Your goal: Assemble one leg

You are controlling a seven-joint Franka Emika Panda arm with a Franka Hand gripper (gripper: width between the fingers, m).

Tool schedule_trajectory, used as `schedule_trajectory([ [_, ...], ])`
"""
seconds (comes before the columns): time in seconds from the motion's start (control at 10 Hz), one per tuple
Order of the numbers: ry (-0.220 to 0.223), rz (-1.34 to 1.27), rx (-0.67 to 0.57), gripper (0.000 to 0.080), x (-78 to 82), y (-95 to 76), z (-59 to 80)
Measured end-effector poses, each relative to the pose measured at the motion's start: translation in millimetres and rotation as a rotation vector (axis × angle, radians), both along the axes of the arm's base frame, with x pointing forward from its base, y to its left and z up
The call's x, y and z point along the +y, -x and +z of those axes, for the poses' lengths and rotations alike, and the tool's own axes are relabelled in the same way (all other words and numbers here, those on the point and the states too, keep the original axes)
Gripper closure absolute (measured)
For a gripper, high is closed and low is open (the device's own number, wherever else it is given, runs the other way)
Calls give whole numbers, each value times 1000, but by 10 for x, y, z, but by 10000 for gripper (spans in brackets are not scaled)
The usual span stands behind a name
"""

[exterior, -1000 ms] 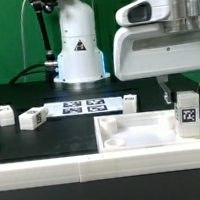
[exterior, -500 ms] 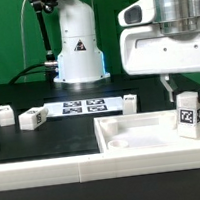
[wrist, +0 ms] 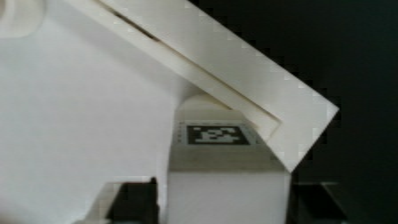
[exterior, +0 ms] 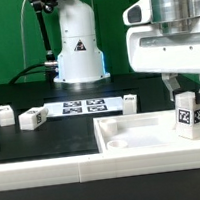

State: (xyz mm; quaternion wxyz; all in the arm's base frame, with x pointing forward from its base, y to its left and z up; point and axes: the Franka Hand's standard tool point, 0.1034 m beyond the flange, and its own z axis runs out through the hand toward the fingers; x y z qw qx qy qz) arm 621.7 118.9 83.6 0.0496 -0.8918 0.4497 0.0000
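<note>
My gripper [exterior: 187,95] is shut on a leg [exterior: 188,115], a small white block with a black-and-white tag on its face. It holds the leg upright at the near right corner of the large white tray [exterior: 132,137], on the exterior view's right. In the wrist view the leg [wrist: 222,165] sits between the dark fingers [wrist: 135,205] of the gripper [wrist: 228,202], with its tag close to the tray's raised rim [wrist: 231,75]. I cannot tell whether the leg's lower end touches the tray.
Four more legs lie loose on the black table: three on the left [exterior: 4,115] [exterior: 32,119] and one behind the tray [exterior: 131,103]. The marker board [exterior: 81,107] lies between them. The arm's white base [exterior: 77,45] stands at the back.
The gripper has moved only slightly toward the exterior view's right with the leg in it, and was already at the tray's right corner. The loose legs have not moved.
</note>
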Motion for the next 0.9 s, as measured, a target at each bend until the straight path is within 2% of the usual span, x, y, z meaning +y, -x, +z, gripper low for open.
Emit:
schedule_trajectory([
  [0.1, 2, 67, 4, 428, 0, 2, 9],
  [0.2, 6, 164, 4, 241, 4, 6, 17],
  [0.3, 7, 269, 9, 166, 17, 16, 27],
  [0.7, 78, 841, 29, 150, 10, 42, 28],
  [0.9, 92, 1010, 3, 150, 0, 39, -3],
])
